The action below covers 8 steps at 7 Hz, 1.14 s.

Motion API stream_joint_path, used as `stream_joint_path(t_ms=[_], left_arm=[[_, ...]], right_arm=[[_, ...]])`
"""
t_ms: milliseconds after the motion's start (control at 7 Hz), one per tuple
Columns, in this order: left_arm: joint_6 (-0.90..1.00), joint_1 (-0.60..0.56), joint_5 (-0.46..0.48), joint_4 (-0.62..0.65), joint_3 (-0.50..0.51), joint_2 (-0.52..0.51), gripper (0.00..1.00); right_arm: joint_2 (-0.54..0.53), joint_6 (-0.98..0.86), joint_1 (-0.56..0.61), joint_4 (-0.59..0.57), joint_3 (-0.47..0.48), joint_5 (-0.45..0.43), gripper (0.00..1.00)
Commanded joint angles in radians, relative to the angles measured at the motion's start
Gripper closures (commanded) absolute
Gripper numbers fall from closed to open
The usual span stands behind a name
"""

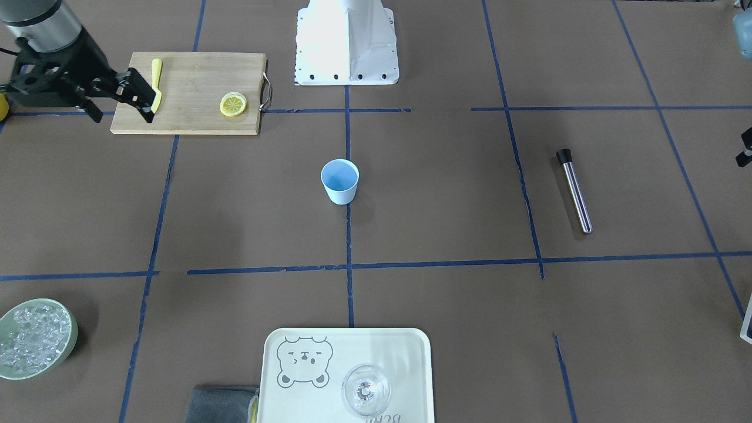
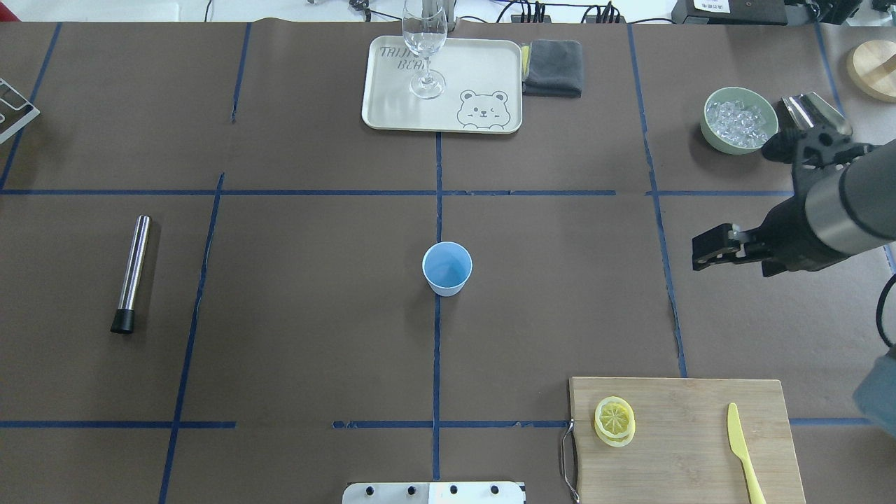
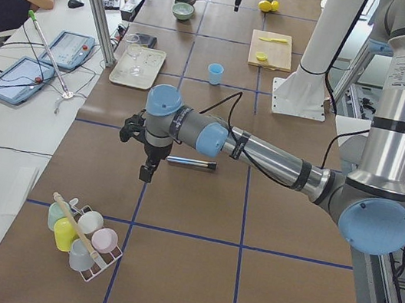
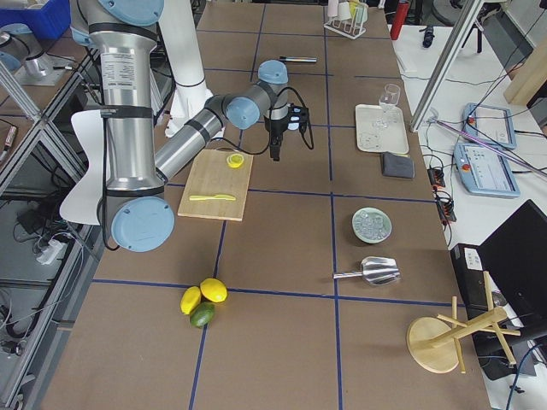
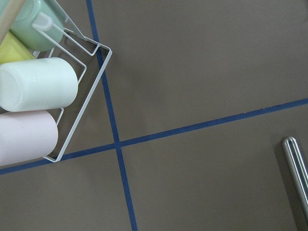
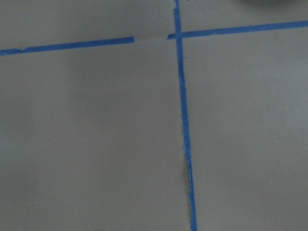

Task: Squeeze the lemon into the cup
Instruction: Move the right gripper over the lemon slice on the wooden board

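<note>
A brown worktop [image 2: 315,329], marked into squares by blue tape, carried everything. The pale-blue cup [image 2: 447,268] stood upright at its middle, on a tape line, with nothing touching it. Well apart from it, toward the robot's right and near the base, lay a wooden cutting board [image 2: 686,420]. The lemon slice [image 2: 614,416] lay flat on the board's end nearer the cup. It rested partly on a second slice [image 2: 617,442], whose rim showed beneath it. A yellow plastic knife [image 2: 742,448] lay at the board's other end, apart from both slices.

The right hand [image 2: 708,250] hung in the air over bare worktop beyond the board, and nothing showed in its grasp. Its wrist camera saw only brown paper and crossing tape. Its fingers stood apart. The left hand [image 3: 148,167] hung pointing down at the worktop's left end, between a steel tube [image 2: 133,269] with a black cap and a wire rack [image 5: 84,101] of pastel cups. Only the side view showed it clearly, and its fingers stood apart too.

On the operators' side, a cream tray [image 2: 392,105] with a bear drawing bore a clear stemmed glass [image 2: 425,49]. A grey cloth [image 2: 553,66] lay just beside the tray. A green bowl [image 2: 731,147] of ice stood farther to the robot's right.
</note>
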Motion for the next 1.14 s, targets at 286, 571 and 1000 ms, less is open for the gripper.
stream_joint_path(t_ms=[286, 571, 1000], left_arm=[[-0.185, 0.113, -0.001, -0.048, 0.000, -0.026, 0.00], [-0.222, 0.122, -0.001, -0.103, 0.015, -0.033, 0.00], [-0.225, 0.135, -0.003, -0.107, 0.017, -0.035, 0.00]], right_arm=[[0.041, 0.398, -0.457, 0.024, 0.034, -0.384, 0.00], [0.032, 0.488, -0.562, 0.064, 0.014, -0.487, 0.00], [0.029, 0.501, -0.577, 0.186, -0.101, -0.521, 0.00]])
